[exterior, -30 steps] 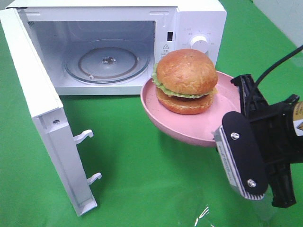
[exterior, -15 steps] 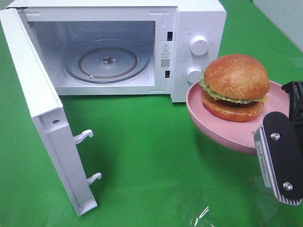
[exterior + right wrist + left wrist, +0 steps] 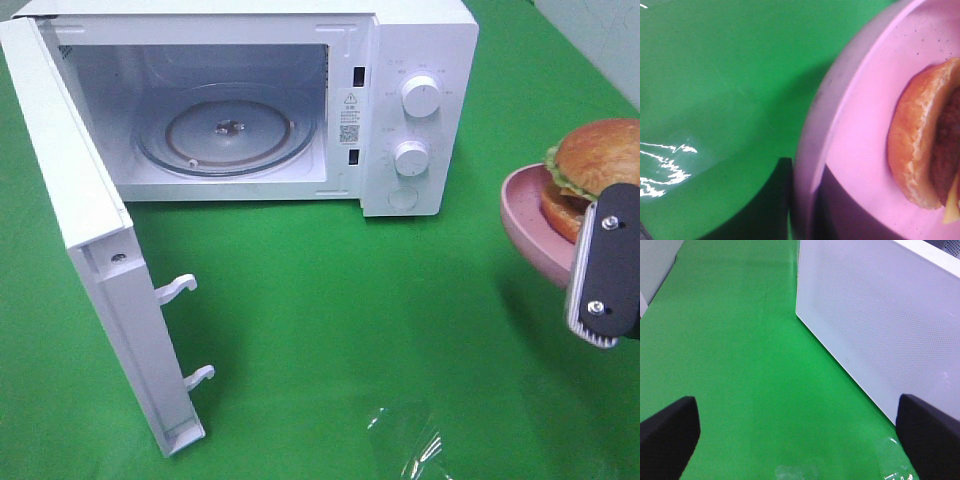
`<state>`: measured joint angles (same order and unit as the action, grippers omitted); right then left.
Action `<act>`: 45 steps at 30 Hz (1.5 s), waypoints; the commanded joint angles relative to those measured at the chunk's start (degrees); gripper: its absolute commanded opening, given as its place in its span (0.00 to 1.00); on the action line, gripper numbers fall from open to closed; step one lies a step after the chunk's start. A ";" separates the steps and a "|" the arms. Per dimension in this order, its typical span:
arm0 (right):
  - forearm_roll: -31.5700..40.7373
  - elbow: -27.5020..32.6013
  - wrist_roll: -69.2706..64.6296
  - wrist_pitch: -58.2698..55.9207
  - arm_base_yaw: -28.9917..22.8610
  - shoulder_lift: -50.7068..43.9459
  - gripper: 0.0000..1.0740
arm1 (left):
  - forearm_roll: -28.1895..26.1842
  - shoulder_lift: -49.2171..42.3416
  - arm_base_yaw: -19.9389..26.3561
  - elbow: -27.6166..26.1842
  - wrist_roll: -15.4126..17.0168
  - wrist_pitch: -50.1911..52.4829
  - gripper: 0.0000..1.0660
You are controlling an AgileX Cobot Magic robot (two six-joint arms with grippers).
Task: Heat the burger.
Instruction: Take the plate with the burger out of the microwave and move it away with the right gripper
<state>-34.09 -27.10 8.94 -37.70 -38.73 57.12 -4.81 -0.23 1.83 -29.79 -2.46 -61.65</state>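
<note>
The burger (image 3: 600, 160), with a brown bun and a lettuce frill, sits on a pink plate (image 3: 528, 215) held in the air at the far right, partly cut off by the frame edge. My right gripper (image 3: 600, 255) is shut on the plate's rim. Up close in the right wrist view, the rim of the plate (image 3: 850, 130) is pinched in my right gripper (image 3: 805, 210), with the burger (image 3: 920, 145) beside it. The white microwave (image 3: 420, 50) stands at the back, its door (image 3: 80, 230) swung wide open and the glass turntable (image 3: 228, 130) bare. My left gripper (image 3: 800, 440) is open over green cloth.
A green cloth (image 3: 330, 320) covers the table. The open door juts toward the front left, with two latch hooks (image 3: 180, 290) on its edge. The microwave's white wall (image 3: 880, 315) lies close beside my left gripper. A shiny glare patch (image 3: 405, 440) shows at the front.
My right gripper has carried the plate with the burger to the right, from in front of the microwave's control panel to the view's right edge. The microwave has not moved.
</note>
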 commanded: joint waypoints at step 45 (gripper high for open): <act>-21.60 -3.55 -77.12 -2.98 0.57 43.14 0.01 | -0.06 -0.92 -0.29 0.23 0.34 0.40 0.93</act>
<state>-53.74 -30.37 -67.32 -38.45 -38.27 100.04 -4.81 -0.23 1.83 -29.79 -2.46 -61.65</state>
